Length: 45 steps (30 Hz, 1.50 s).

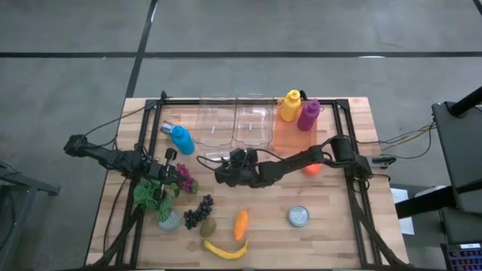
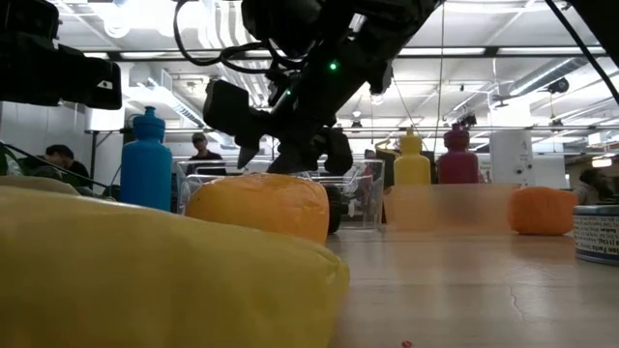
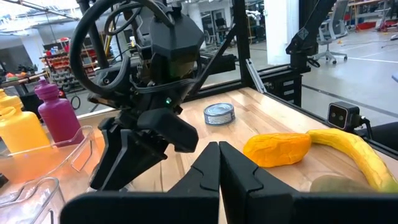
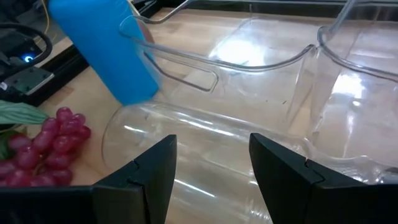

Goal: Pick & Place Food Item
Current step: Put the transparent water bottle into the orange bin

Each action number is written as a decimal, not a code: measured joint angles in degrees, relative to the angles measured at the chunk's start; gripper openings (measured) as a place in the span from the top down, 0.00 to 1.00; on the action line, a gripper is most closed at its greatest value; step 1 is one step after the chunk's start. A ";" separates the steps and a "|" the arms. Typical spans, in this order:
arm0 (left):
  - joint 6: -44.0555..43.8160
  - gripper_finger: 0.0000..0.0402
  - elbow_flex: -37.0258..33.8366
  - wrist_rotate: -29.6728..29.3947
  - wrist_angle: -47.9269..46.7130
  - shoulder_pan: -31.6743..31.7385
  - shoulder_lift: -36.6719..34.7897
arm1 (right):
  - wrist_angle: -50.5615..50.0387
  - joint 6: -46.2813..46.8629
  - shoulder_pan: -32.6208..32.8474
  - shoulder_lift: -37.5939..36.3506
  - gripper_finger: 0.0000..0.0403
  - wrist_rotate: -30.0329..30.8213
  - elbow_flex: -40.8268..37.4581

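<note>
Clear plastic is straddled by the parted, empty fingers of the right gripper [image 4: 211, 177], poised over a tub [image 4: 205, 134] lying on its side. An orange carrot [image 1: 240, 223] is seen nearer the front edge, closer to this arm than to the shut left gripper [image 3: 219, 177].

The right gripper [image 1: 223, 175] reached toward the centre, fingers [image 4: 283, 168] parted and empty; the left gripper [image 1: 167, 178] waited, fingers [image 3: 208, 168] pressed together.
</note>
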 joint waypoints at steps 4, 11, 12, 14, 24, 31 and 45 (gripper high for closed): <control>0.00 1.00 0.01 0.02 0.00 -0.01 0.00 | -0.02 -0.01 -0.07 0.00 0.51 -0.39 0.00; 0.00 1.00 0.02 0.02 0.00 0.00 0.00 | -1.05 0.24 -0.66 -0.03 0.51 -3.31 0.02; 0.00 1.00 0.01 0.02 0.00 -0.02 0.00 | -1.08 0.25 -0.70 -0.05 0.51 -3.48 0.02; 0.00 1.00 0.00 0.01 0.00 0.00 0.00 | -1.14 0.25 -0.69 -0.07 0.51 -3.52 0.02; 0.00 1.00 0.02 0.02 0.00 0.00 0.00 | -1.94 2.20 5.96 -3.17 0.51 -11.92 -0.24; 0.00 1.00 0.00 0.02 0.00 0.00 0.00 | -4.24 -5.38 16.47 -9.72 0.51 7.21 -0.02; 0.00 1.00 0.02 0.02 0.00 -0.02 0.00 | -23.01 8.94 18.29 -13.93 0.51 10.70 -3.13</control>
